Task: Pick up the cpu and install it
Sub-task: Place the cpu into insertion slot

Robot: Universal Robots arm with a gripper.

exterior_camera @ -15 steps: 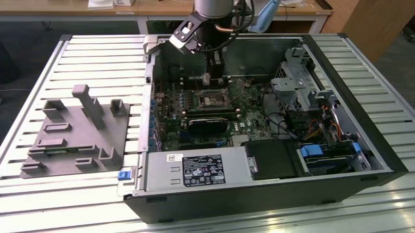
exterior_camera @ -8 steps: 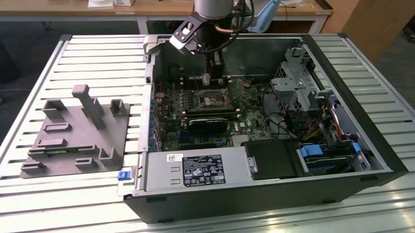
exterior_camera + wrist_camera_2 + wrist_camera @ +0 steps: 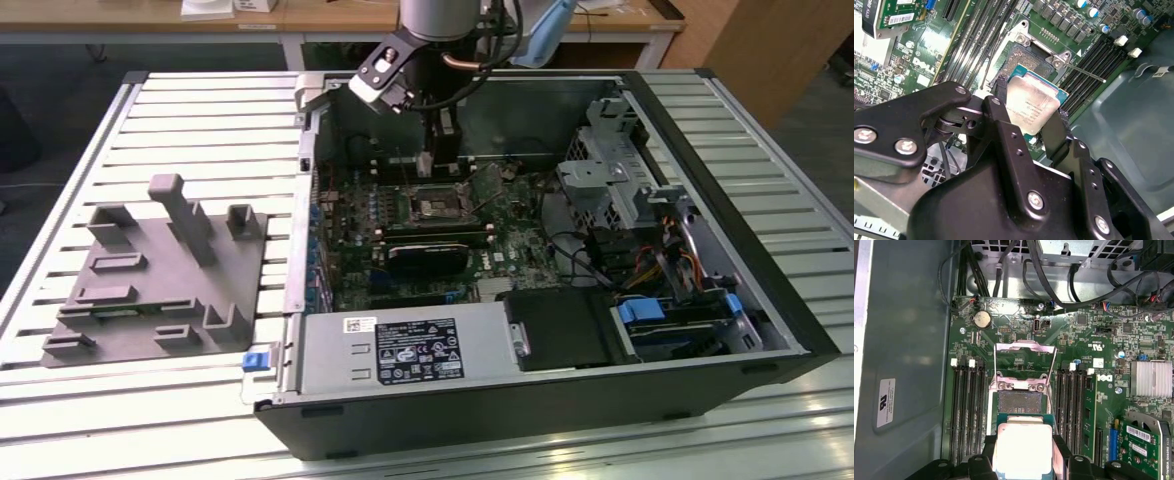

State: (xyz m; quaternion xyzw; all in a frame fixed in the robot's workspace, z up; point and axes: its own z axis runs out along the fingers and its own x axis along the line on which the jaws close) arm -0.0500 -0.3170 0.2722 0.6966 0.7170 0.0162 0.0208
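Holding the cpu [image 3: 1031,107] clamped in the gripper [image 3: 1030,120], hovering over the open socket [image 3: 1019,400] inside the computer case [image 3: 747,300], hinged frame [image 3: 1025,360] standing raised, memory slots [image 3: 968,410] flanking both sides.

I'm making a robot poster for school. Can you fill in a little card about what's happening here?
holding: cpu, clamped between the jaws
socket: bare, its metal frame flipped up
cpu seated: not yet, it hangs close to the socket
where: inside the open computer case
outside the case: grey fixture on the slatted table
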